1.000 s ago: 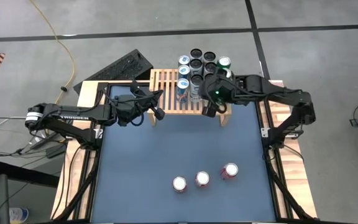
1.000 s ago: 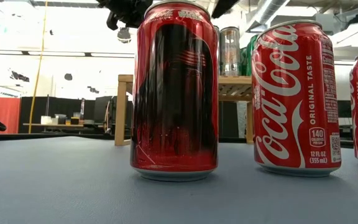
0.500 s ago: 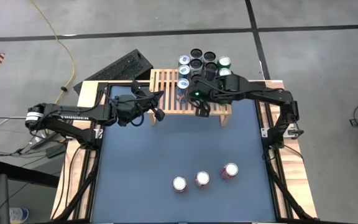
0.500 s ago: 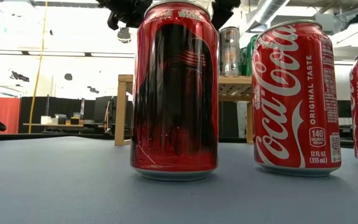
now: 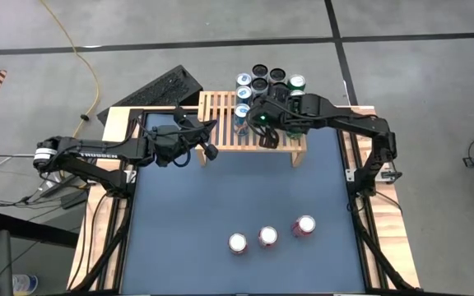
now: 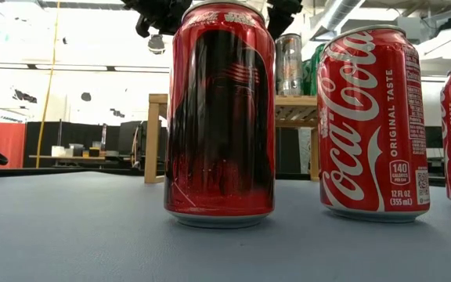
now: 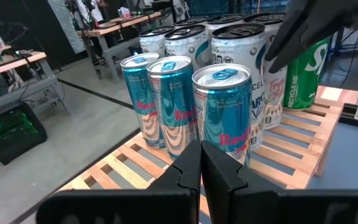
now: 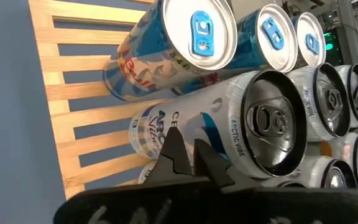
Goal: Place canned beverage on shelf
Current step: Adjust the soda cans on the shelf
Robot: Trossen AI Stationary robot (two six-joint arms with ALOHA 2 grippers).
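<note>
Tall white-and-blue can w/ dark lid [image 8: 253,134] stands upright, long axis vertical, on the low light-wood slatted shelf [image 5: 220,123] beside blue cans. Right gripper [image 8: 188,152] fingers together above it; left gripper [image 7: 201,168] together, near shelf edge.

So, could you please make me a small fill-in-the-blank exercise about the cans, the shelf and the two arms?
1. ___ red cans stand on the blue mat.
2. The shelf is made of light ___.
3. The right end effector is over the ___, while the left end effector waits beside it.
4. The blue cans on the shelf stand ___, not lying down.

Missing words: three; wood; shelf; upright
</note>
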